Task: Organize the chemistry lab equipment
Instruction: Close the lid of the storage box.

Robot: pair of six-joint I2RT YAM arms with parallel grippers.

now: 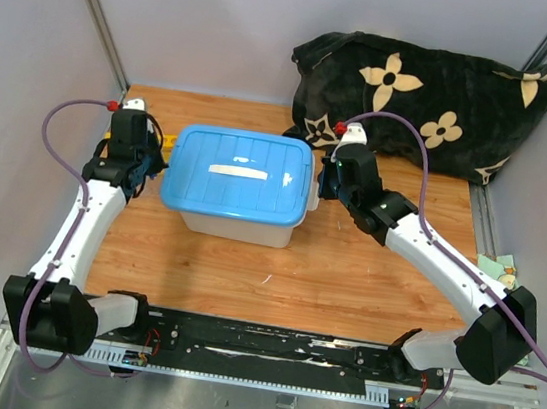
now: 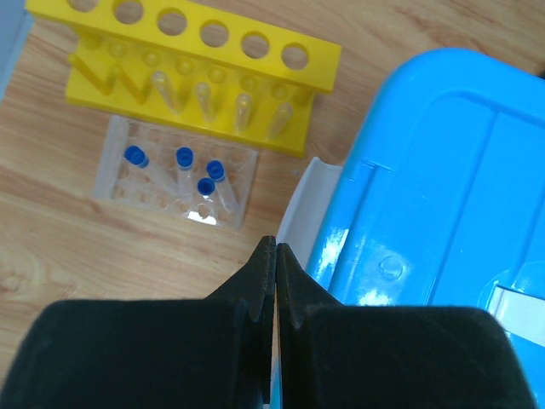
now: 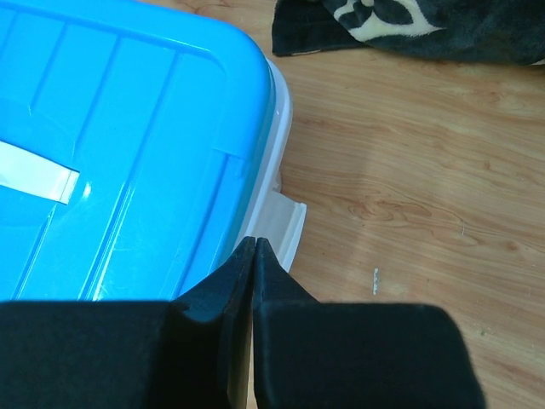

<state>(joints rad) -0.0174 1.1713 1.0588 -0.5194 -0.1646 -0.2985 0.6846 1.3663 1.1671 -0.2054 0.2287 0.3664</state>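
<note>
At the far left of the wooden counter (image 1: 345,274), the left fingers (image 2: 266,277) are pressed fully together with nothing between them. They hang just beside the left end of the tub, over its white handle lip; we cannot tell whether they touch it.

In the left wrist view, beyond these fingers, the yellow holed tube rack (image 2: 196,64) sits on the counter left of the tub. It has a row of round holes along its top. Just beside it, nearer the camera, is a clear plastic tray (image 2: 115,166) holding four blue-capped clear test tubes (image 2: 185,157).

In the middle stands the large white tub with blue lid (image 1: 237,175), lid on.

At the tub's right end, the right fingers (image 3: 247,268) are also closed tight and hold nothing. Their tips are at the white handle lip.

At the far right back corner lies a black cloth with cream flowers (image 1: 420,88), bunched against the wall.
</note>
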